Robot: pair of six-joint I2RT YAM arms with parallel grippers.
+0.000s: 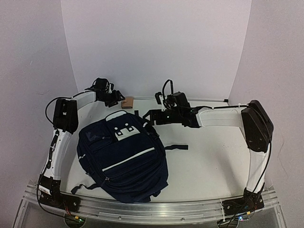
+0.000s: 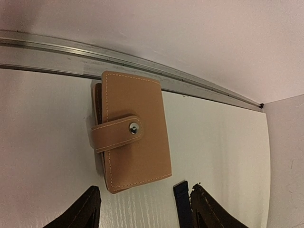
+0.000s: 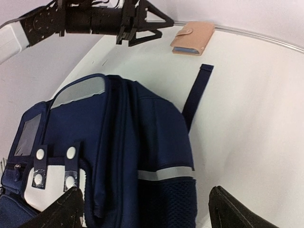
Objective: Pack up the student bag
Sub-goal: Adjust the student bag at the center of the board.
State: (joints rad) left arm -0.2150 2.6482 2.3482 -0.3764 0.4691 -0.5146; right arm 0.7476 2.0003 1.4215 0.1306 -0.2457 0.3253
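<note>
- Your left claw (image 2: 146, 192) has its jaws apart and holds nothing. It points at the tan snap wallet (image 2: 130, 130), which lies just beyond the top end of the student bag (image 1: 121, 159) and is probably next to be picked up for packing.
- Your right claw (image 3: 145, 202) is spread wide above the bag's top edge, clamped on nothing. It looks placed to steady or open the bag.
- The bag lies flat on the counter (image 1: 209, 161), nearer your left arm. It is navy with pale piping and a white snap patch, and one loose strap (image 3: 197, 92) trails toward the wallet.
</note>
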